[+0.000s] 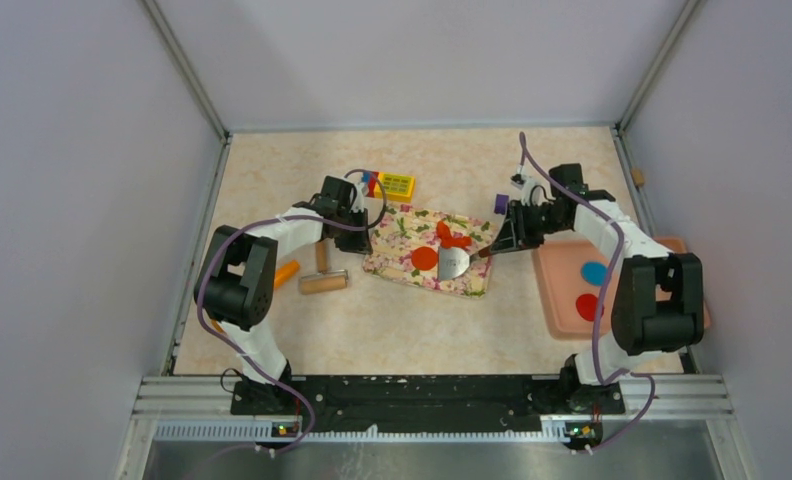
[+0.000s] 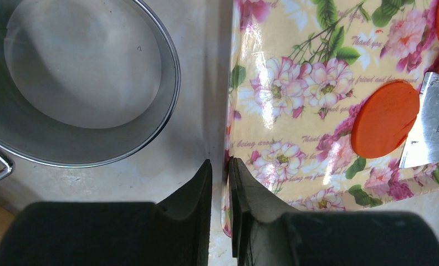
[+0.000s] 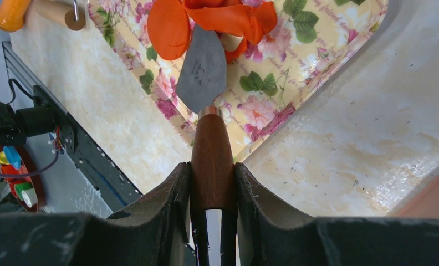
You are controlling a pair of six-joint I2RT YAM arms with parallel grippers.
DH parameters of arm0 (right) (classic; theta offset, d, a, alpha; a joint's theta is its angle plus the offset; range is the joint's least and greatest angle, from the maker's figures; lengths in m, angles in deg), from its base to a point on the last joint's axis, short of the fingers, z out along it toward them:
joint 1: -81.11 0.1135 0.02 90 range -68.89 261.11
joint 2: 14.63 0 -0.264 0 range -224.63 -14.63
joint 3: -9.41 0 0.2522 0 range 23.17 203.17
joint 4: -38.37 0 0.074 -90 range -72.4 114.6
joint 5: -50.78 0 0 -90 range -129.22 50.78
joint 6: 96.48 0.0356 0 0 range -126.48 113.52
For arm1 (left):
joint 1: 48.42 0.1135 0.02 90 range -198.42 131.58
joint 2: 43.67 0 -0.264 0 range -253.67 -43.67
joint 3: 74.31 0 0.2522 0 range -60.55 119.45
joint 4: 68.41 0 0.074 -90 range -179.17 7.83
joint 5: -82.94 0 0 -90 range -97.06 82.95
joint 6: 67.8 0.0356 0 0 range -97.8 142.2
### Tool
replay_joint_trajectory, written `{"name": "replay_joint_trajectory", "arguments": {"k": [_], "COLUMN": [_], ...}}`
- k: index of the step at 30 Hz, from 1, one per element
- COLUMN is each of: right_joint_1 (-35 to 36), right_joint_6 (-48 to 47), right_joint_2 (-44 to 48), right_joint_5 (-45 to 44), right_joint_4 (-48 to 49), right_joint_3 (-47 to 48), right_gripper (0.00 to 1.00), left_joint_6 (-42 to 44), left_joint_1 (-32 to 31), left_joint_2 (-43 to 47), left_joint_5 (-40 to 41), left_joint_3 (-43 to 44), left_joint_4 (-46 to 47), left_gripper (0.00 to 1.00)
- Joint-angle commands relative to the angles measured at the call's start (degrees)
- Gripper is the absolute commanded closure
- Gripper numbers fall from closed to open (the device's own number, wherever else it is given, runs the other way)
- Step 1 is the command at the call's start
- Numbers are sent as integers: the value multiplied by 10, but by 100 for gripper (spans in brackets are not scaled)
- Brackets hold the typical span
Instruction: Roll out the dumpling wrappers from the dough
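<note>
The red-orange dough (image 1: 453, 238) lies as an irregular blob on a floral mat (image 1: 402, 235). Beside it is a flat round dumpling wrapper (image 1: 424, 258), also seen as the wrapper (image 2: 384, 118) and the wrapper (image 3: 167, 30). My right gripper (image 3: 213, 172) is shut on the wooden handle (image 3: 212, 155) of a spatula. Its metal blade (image 3: 203, 69) lies flat on the mat, with its far edge at the dough (image 3: 228, 19) and one side against the wrapper. My left gripper (image 2: 220, 177) is slightly open at the mat's left edge (image 2: 228, 138).
A round metal ring (image 2: 167, 66) sits on the table just left of the mat. A wooden rolling pin (image 1: 323, 283) and an orange carrot toy (image 1: 285, 273) lie farther left. A pink tray (image 1: 557, 285) at the right holds a blue disc (image 1: 594, 272) and a red disc (image 1: 588, 305). A yellow toy (image 1: 395, 184) is behind the mat.
</note>
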Motion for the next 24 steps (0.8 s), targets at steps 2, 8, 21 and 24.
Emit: {"name": "replay_joint_trajectory", "arguments": {"k": [2, 8, 21, 24], "right_joint_1": [9, 13, 36, 37], "right_joint_6": [-4, -8, 28, 39], "right_joint_2": [-8, -9, -39, -47], "right_joint_5": [-13, -10, -8, -4], "right_joint_4": [11, 8, 49, 52], "right_joint_3": [5, 1, 8, 13], "right_gripper": [100, 100, 100, 100], "left_joint_6": [-1, -1, -1, -1], "left_joint_1": [6, 6, 6, 6], "left_joint_2": [9, 8, 10, 11], "left_joint_5": [6, 6, 6, 4], "left_joint_3": [-5, -5, -7, -9], "left_joint_4": [11, 13, 15, 16], "left_gripper": [80, 79, 79, 79]}}
